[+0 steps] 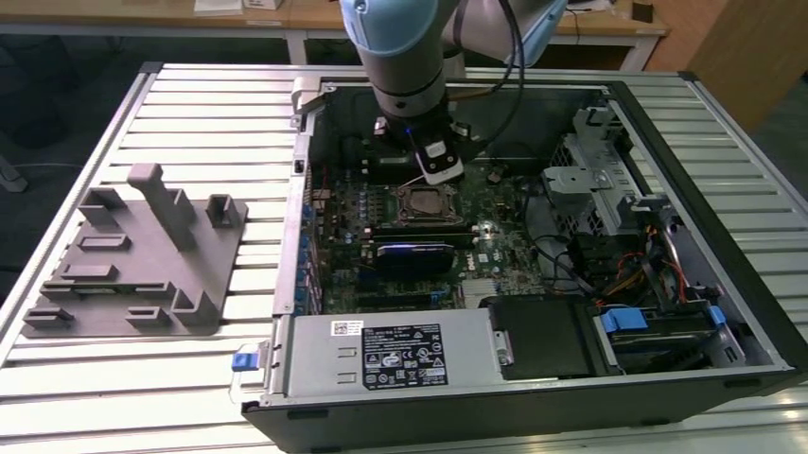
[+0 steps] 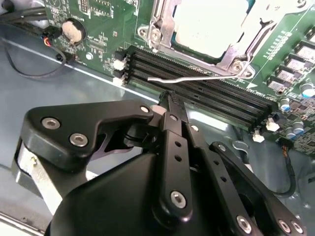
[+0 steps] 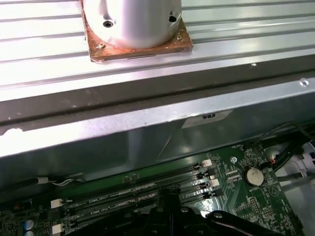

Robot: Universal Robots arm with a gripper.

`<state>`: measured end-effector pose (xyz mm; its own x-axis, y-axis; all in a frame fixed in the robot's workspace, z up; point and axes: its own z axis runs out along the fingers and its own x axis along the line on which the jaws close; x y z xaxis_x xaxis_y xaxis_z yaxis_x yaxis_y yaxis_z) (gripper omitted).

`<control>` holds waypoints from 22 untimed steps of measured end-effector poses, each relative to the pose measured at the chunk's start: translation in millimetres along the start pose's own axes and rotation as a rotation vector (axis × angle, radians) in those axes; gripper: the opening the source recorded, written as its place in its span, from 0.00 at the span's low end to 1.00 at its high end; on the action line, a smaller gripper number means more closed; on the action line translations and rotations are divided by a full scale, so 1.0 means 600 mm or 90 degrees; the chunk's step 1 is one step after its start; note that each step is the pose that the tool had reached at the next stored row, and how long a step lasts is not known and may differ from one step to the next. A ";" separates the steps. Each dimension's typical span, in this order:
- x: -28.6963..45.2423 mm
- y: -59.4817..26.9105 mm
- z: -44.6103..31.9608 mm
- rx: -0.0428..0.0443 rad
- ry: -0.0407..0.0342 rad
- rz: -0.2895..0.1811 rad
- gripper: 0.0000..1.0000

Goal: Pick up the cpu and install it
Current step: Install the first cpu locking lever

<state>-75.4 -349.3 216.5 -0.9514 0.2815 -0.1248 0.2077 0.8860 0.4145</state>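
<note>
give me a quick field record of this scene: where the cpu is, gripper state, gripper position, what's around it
cpu: silvery square chip lying in the motherboard socket, metal frame around it
gripper: fingers together, holding nothing
gripper position: inside the open computer case, over the memory slots beside the socket
socket lever: thin metal rod lying across the memory slots
outside the case: grey fixture on the slatted table, at the exterior view's left

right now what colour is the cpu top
Pale silvery-grey, seated in the socket; the cpu shows best in the second wrist view.
</note>
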 end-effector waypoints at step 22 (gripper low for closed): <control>0.001 -0.011 0.015 0.0199 -0.0237 0.034 0.11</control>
<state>-75.4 -351.6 205.9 -0.9299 0.3413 -0.1371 0.2652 0.8804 0.3931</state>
